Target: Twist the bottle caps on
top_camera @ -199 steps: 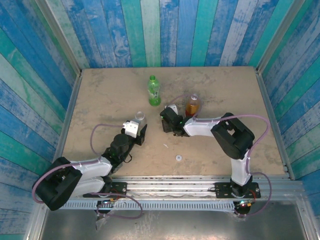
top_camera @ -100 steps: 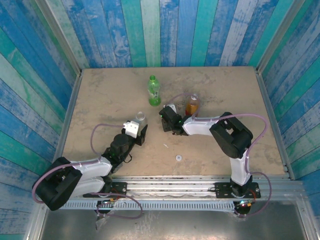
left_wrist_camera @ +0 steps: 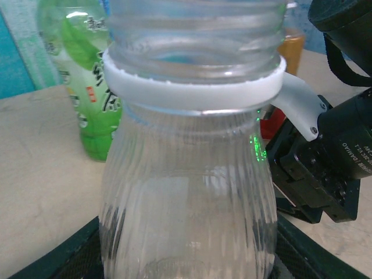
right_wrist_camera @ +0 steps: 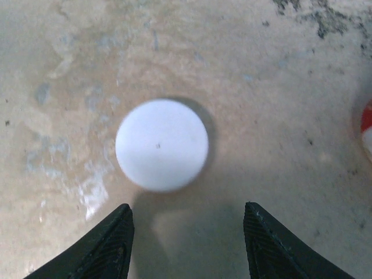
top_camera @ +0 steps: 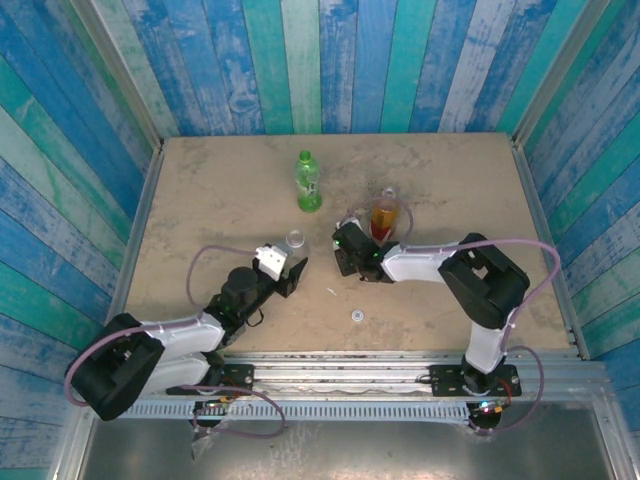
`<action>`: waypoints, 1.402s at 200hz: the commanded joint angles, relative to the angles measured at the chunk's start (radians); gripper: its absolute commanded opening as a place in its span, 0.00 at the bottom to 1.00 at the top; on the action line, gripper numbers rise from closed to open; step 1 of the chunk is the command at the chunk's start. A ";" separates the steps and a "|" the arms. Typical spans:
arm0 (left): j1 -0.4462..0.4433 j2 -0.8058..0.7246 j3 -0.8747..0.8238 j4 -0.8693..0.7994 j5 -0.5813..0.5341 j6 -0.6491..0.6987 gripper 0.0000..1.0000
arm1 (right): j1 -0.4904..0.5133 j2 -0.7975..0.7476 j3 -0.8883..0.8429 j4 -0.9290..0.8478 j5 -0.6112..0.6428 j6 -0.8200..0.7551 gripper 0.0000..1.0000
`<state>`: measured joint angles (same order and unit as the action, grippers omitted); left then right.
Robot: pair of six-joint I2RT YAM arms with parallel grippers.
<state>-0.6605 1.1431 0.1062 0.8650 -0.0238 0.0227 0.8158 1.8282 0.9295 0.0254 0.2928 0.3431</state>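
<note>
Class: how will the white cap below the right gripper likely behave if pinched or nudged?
The white cap looks small, so probably light. Lying flat, it should slide rather than roll. Its round rim may slip from the fingers.

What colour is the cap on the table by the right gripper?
The cap is plain white, clearest in the right wrist view.

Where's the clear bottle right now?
In the top view, the clear bottle stands mid-table, held by the left gripper, green bottle behind it, right gripper at its right.
</note>
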 commanded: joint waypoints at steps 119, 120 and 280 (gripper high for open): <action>-0.004 -0.089 0.016 -0.121 0.138 0.014 0.59 | -0.064 0.183 0.125 -0.013 -0.154 -0.055 0.48; -0.004 -0.089 0.015 -0.120 0.139 0.013 0.59 | -0.065 0.182 0.125 -0.013 -0.154 -0.055 0.48; -0.004 0.052 0.057 0.029 0.501 0.025 0.59 | -0.081 -0.207 -0.264 -0.066 -0.061 -0.030 0.43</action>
<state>-0.6613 1.1553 0.1398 0.8116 0.3851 0.0341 0.7464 1.6482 0.7242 0.0296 0.1986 0.2871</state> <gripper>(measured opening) 0.592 0.435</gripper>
